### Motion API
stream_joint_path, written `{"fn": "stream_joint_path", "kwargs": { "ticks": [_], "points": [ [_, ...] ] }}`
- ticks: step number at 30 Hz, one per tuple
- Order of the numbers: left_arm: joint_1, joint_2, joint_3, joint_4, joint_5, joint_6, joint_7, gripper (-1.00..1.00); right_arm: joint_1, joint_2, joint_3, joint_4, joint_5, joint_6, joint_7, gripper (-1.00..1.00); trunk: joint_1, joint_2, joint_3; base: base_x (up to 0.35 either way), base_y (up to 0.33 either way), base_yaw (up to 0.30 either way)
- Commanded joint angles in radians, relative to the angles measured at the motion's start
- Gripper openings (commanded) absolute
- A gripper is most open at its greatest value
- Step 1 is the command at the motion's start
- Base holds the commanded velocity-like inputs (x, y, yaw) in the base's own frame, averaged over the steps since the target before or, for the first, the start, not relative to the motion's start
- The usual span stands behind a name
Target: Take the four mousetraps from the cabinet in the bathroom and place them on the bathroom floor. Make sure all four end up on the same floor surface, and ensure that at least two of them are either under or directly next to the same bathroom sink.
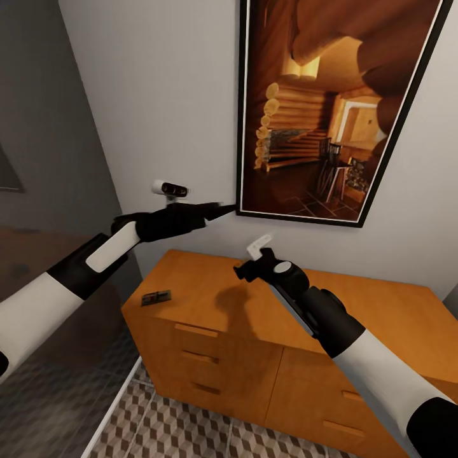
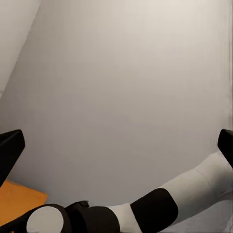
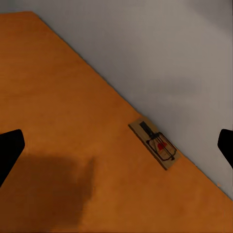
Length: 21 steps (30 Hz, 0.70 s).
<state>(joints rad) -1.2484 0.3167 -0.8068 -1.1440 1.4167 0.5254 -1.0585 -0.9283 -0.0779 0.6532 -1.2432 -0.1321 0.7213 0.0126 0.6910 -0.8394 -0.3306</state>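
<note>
Both arms raised; left tool [image 1: 219, 208] and right tool [image 1: 245, 267] open, empty

One mousetrap [image 1: 156, 297] lies flat on top of the cabinet [image 1: 267, 356], right at its left edge, a tan board with dark wire and a red mark [image 3: 161, 145]. The orange-brown cabinet stands on the cube-patterned bathroom floor [image 1: 191, 429], its drawers closed.
</note>
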Motion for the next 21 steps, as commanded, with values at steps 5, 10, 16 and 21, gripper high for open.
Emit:
{"fn": "stream_joint_path", "kwargs": {
  "ticks": [5, 10, 16, 21],
  "points": [
    [-0.002, 0.004, -0.004, 0.005, 0.011, 0.012, -0.061, 1.0, -0.001, -0.01, 0.003, -0.001, -0.003, 0.003, 0.156, 1.0, 0.0, -0.001, -0.001, 0.0, 0.0, 0.0],
    [-0.002, 0.0, -0.005, 0.022, 0.01, 0.014, -0.085, 1.0, -0.001, -0.027, 0.003, 0.003, -0.002, -0.035, 0.269, 1.0, 0.0, -0.001, -0.001, 0.0, 0.0, 0.0],
    [-0.002, 0.001, -0.005, 0.031, 0.013, 0.016, -0.087, 1.0, -0.001, -0.054, 0.004, 0.003, 0.002, -0.069, 0.283, 1.0, 0.0, -0.001, -0.001, 0.0, 0.0, 0.0],
    [-0.002, 0.001, -0.005, 0.03, 0.012, 0.017, -0.088, 1.0, -0.001, -0.067, 0.007, 0.001, 0.015, -0.069, 0.285, 1.0, 0.0, -0.001, -0.001, 0.0, 0.0, 0.0]
  ]
}}
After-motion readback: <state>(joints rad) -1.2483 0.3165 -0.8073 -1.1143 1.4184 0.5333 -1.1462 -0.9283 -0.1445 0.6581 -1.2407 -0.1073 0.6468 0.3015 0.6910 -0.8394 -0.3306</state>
